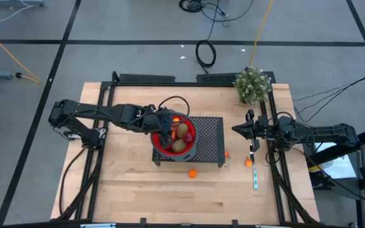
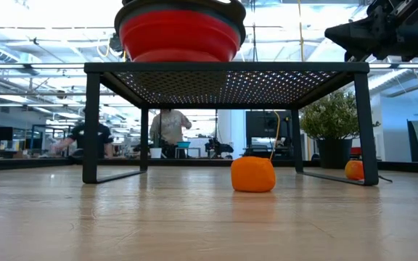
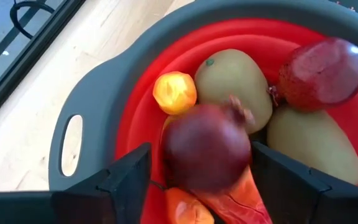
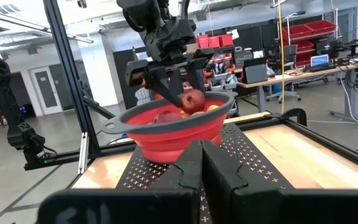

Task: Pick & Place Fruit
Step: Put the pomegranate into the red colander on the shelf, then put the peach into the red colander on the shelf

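A red bowl with a grey rim [image 1: 160,151] [image 3: 92,106] stands on a black perforated stand [image 1: 211,136]. In it lie two brown ovals [image 3: 232,78] [image 3: 316,140], a dark red fruit [image 3: 325,62], a small orange ball [image 3: 174,92] and a long red-orange piece [image 3: 229,202]. My left gripper [image 1: 165,133] [image 3: 201,152] hangs over the bowl, open, pointing steeply down, with a second dark red fruit [image 3: 207,146] [image 4: 193,98] blurred between its fingertips. My right gripper [image 4: 201,155] [image 1: 236,128] waits shut at the table's right side. My left gripper has its fingers on either side of the dark red fruit, just above the other fruit in the bowl. A narrow gap shows beside one finger [image 3: 129,180]. I cannot tell whether the other finger [image 3: 284,180] touches the fruit.
Three orange things lie on the table, one [image 1: 192,173] [image 2: 252,174] in front of the stand, two [image 1: 248,162] [image 2: 354,169] to its right. A thin pale-handled utensil [image 1: 255,177] lies near the right arm. A potted plant [image 1: 252,84] stands at the far right corner.
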Robot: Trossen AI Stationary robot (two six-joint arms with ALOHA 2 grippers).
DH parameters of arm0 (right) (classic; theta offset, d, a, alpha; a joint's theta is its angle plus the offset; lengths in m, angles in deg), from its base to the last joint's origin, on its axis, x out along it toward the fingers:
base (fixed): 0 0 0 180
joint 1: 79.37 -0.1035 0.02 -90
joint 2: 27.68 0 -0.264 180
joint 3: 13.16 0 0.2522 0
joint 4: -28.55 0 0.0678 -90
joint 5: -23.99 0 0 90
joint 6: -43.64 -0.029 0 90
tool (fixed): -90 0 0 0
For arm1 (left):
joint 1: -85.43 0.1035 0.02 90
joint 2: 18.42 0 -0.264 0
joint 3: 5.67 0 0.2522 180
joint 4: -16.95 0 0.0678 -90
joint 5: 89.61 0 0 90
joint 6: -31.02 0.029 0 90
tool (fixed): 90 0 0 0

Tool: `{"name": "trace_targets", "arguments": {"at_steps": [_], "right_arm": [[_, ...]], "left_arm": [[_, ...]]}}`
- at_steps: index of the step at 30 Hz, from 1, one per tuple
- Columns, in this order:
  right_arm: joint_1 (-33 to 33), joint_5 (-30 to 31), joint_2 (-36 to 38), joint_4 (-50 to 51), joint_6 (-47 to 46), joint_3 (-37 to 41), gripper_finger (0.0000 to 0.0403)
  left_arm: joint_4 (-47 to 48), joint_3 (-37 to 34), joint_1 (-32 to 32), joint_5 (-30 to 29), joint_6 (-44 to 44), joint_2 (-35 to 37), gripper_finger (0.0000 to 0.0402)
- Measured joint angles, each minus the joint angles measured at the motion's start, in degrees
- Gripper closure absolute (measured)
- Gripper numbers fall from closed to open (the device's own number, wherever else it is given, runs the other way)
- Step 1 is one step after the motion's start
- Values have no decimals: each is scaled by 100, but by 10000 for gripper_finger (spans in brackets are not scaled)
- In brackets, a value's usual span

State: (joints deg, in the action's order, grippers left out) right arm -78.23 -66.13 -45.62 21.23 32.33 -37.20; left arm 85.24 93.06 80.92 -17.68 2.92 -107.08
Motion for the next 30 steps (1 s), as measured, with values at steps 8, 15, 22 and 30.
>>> {"name": "trace_targets", "arguments": {"at_steps": [8,15,22,30], "right_arm": [[1,-7,0,-12,0,0,403],[0,-10,-4,-14,0,0,403],[0,-12,-2,-59,-1,0,403],[2,-11,0,-66,0,0,403]], "left_arm": [[208,-2,4,1,81,79,96],[253,161,4,3,-69,320,101],[258,509,-9,10,-94,533,112],[591,673,-29,41,-430,800,127]]}}
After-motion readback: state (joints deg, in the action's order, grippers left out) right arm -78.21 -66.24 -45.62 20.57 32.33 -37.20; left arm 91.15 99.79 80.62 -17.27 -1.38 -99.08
